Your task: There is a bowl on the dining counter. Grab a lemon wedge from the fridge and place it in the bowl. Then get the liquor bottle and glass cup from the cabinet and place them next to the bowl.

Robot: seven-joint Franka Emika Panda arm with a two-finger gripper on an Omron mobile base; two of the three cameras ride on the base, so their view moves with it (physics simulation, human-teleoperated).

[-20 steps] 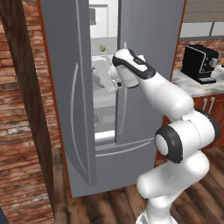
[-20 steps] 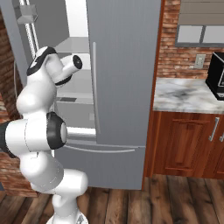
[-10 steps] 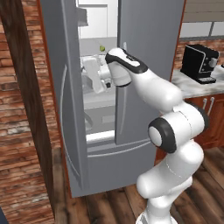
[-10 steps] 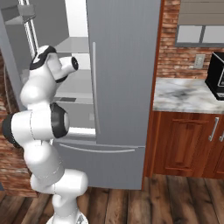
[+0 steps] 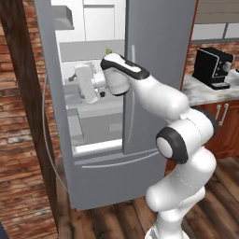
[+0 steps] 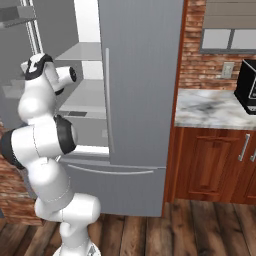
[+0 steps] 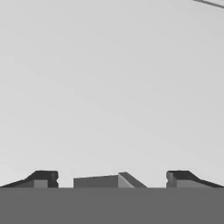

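From the left base view, my arm reaches up and leftward into the open fridge, whose left door is swung out toward the brick wall. My gripper sits in front of the fridge compartment, at the level of the shelf, with the white hand body just in front of the grey interior. On the shelf above and behind my wrist lies a small yellow-green thing, the lemon wedge; it is near my hand but apart from it. A black coffee machine stands on the marble counter to the right of the fridge.

From the right base view, my arm rises at the left, its upper part bent in toward the fridge opening beside the closed right door. The coffee machine shows at the right edge on the counter, above wooden cabinets.

In the hand view, my two dark fingertips stand far apart at the bottom, spread wide with a grey block-like shape between them. Ahead is a plain pale grey surface, too featureless for me to tell which part of the fridge it is.
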